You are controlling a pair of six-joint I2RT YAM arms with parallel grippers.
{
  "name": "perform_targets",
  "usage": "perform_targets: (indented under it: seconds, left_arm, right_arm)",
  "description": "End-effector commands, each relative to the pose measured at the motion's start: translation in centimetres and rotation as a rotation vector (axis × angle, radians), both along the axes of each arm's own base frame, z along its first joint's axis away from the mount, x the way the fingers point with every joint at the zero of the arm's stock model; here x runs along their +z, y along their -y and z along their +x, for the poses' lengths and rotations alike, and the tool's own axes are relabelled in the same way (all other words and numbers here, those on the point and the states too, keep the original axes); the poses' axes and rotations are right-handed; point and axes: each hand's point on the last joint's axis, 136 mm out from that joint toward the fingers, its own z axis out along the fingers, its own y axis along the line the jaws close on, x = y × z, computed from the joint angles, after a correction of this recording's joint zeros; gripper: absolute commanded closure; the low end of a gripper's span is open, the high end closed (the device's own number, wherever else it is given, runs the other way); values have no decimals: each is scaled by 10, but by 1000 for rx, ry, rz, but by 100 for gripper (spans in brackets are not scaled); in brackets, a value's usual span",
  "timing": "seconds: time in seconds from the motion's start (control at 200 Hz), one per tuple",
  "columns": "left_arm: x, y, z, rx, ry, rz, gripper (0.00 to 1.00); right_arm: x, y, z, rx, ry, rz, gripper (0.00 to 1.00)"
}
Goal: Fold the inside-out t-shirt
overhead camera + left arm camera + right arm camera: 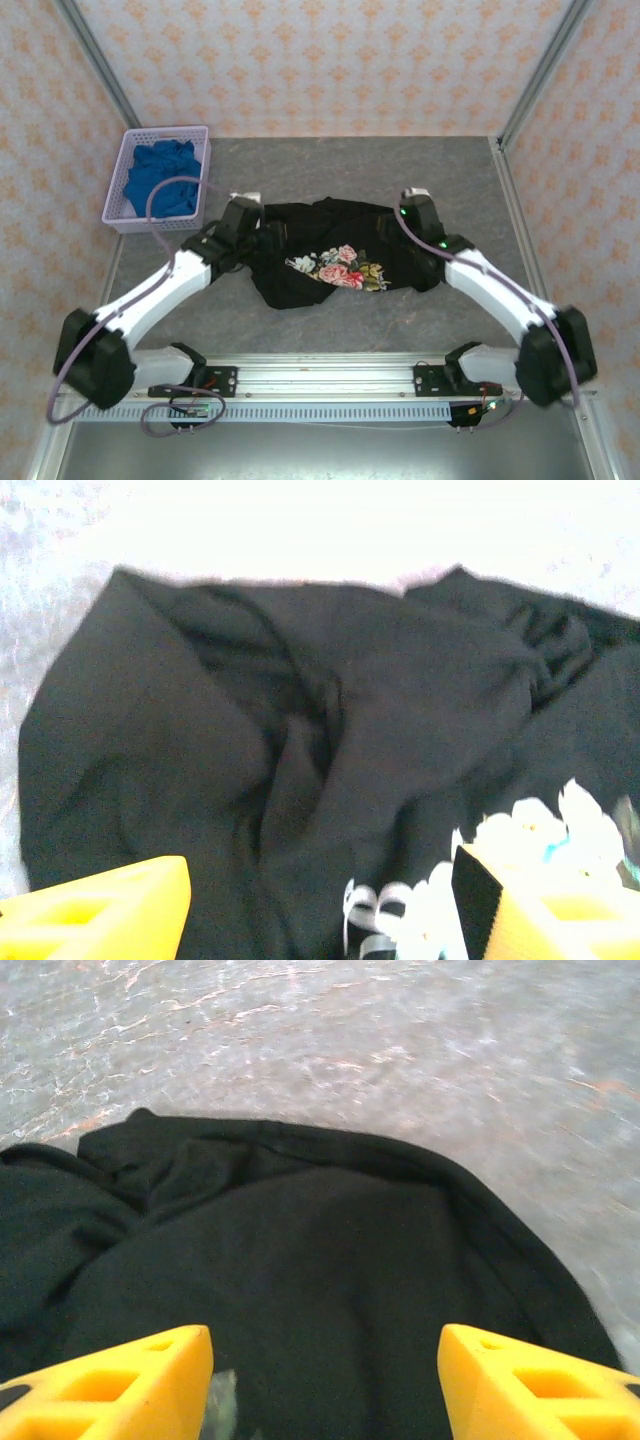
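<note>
Black soft-fabric t-shirt w/ floral print [300, 285] lay bunched mid grey worktop [340, 170]. Left gripper [320, 905] & right gripper [325, 1375] hovered over it, jaws wide apart, holding nothing. Prob. mid-fold; next move needs fresh edge grasps.

The t-shirt [330, 225] is black, its flower print [340, 268] pink, white and green. The bench [340, 165] is mottled grey. Left of the t-shirt, a lilac basket [117, 218] holds bright blue cloth [160, 180]. The left pincer [320, 925] and right pincer [325, 1385] have yellow fingers [120, 1380].
</note>
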Motion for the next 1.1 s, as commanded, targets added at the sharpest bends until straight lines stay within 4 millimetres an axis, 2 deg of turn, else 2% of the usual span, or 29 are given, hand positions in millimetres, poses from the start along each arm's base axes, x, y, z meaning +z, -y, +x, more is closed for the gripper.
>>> perform_targets:
  seconds: [0.0,0.06,0.14,0.255,0.35,0.45,0.52,0.575,0.615,0.681,0.811,0.881,0.951,1.011,1.051,1.096]
  left_arm:
    - [-31,-20,22,94,-103,56,29]
    - [-42,-19,33,98,-133,18,28]
    - [-51,-3,40,48,-174,-39,28]
    - [-66,17,39,-8,-235,-126,31]
    - [-79,26,34,-20,-272,-177,39]
    - [-88,30,32,-25,-288,-202,59]
    - [-85,33,35,-37,-272,-216,75]
    - [-75,34,39,-48,-237,-221,87]
    - [-64,35,42,-60,-201,-226,93]
    - [-39,37,48,-78,-128,-238,100]
    - [28,44,53,-137,63,-288,100]
    - [66,51,45,-198,170,-302,100]
    - [96,65,27,-296,257,-282,100]
    - [104,82,3,-398,285,-237,100]
    - [97,95,-16,-471,270,-212,100]
    - [78,109,-38,-540,225,-194,100]
  right_arm:
    - [-8,-40,34,116,3,35,35]
    - [-17,-59,43,157,-32,52,34]
    - [-34,-77,51,194,-71,34,32]
    - [-55,-95,66,213,-128,36,29]
    - [-74,-109,75,231,-167,55,30]
    - [-90,-112,80,228,-196,48,44]
    - [-92,-113,84,229,-200,42,67]
    - [-85,-113,86,239,-191,42,88]
    - [-75,-109,88,235,-172,38,100]
    - [-48,-94,92,207,-112,32,100]
    - [19,-55,90,145,29,79,100]
    - [53,-36,77,129,104,101,100]
    - [74,-19,58,105,152,98,100]
    - [80,-4,37,76,166,96,100]
    - [77,4,22,58,156,95,100]
    - [64,13,5,35,118,89,100]
